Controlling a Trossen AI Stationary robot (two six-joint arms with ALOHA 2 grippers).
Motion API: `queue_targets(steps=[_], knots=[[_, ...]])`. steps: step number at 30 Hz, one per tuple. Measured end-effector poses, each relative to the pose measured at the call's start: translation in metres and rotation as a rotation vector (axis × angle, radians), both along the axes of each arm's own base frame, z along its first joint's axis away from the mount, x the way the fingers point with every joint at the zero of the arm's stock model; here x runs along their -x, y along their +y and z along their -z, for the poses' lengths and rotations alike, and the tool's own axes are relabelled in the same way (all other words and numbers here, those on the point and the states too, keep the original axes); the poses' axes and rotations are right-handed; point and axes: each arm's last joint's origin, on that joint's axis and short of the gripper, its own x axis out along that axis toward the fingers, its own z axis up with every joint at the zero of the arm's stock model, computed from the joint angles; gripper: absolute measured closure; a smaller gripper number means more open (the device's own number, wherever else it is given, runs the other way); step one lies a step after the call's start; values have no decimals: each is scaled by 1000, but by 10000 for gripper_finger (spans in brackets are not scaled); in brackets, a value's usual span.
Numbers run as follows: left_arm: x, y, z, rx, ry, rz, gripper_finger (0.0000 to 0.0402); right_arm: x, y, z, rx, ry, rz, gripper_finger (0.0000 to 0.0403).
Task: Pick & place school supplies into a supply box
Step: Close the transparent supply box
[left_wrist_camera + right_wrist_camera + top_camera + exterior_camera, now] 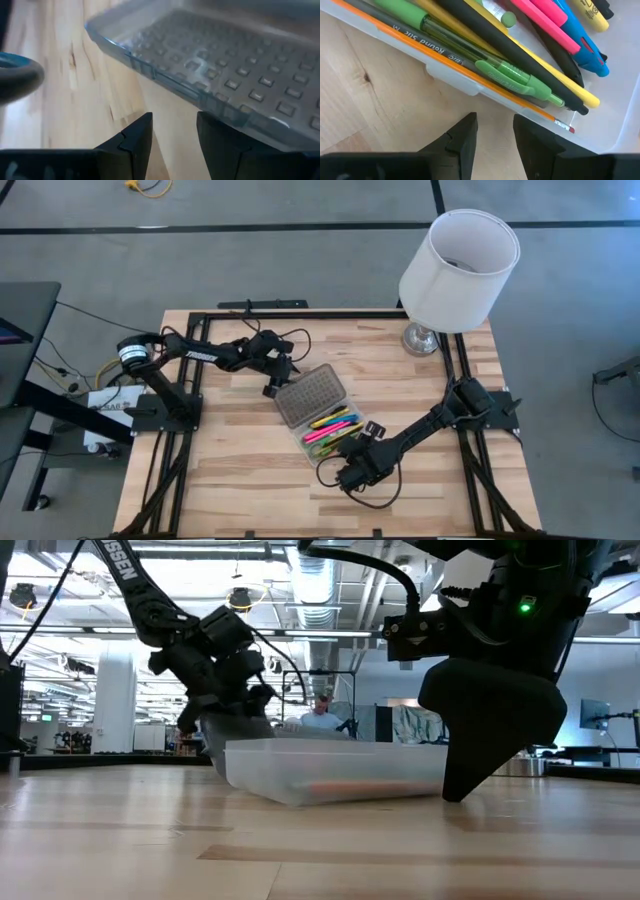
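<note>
The supply box lies open at the table's middle. Its clear tray [352, 442] holds the school supplies: pens and pencils [520, 45] in green, orange, black, yellow, pink and blue. Its greyish ribbed lid [312, 393] is folded back on the far side and is tilted up off the table. My left gripper [271, 389] stands open at the lid's left edge [165, 82], pointing slantwise down. My right gripper [345, 467] stands open just before the tray's near long wall [452, 82], with nothing between its fingers [465, 135]. In the low view the tray [330, 775] sits between both grippers. My left gripper has one finger [220, 132] right at the lid's edge [235, 116]. I cannot tell whether it touches. Nothing lies between its two fingers.
A white lamp [455, 270] stands at the table's far right corner. Bare wood lies to the near left [230, 470] and the near right of the box. Black frame rails [300, 313] run along the table's edges.
</note>
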Motion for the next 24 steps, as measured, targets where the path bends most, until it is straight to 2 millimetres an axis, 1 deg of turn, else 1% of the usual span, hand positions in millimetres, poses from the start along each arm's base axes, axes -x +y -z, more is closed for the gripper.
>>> queue_targets(steps=[7, 13, 17, 24], knots=[[4, -6, -23, 28, -84, 73, 251, 0, 0, 0, 2, -1, -1, 275], [8, -10, -37, 49, -134, 122, 251, 0, -1, 0, 23, -8, -1, 275], [7, -17, -43, 45, -153, 143, 251, -1, -3, 1, 28, -10, 4, 275], [0, -36, -44, 48, -159, 218, 251, -3, -6, 1, 47, -22, 3, 275]])
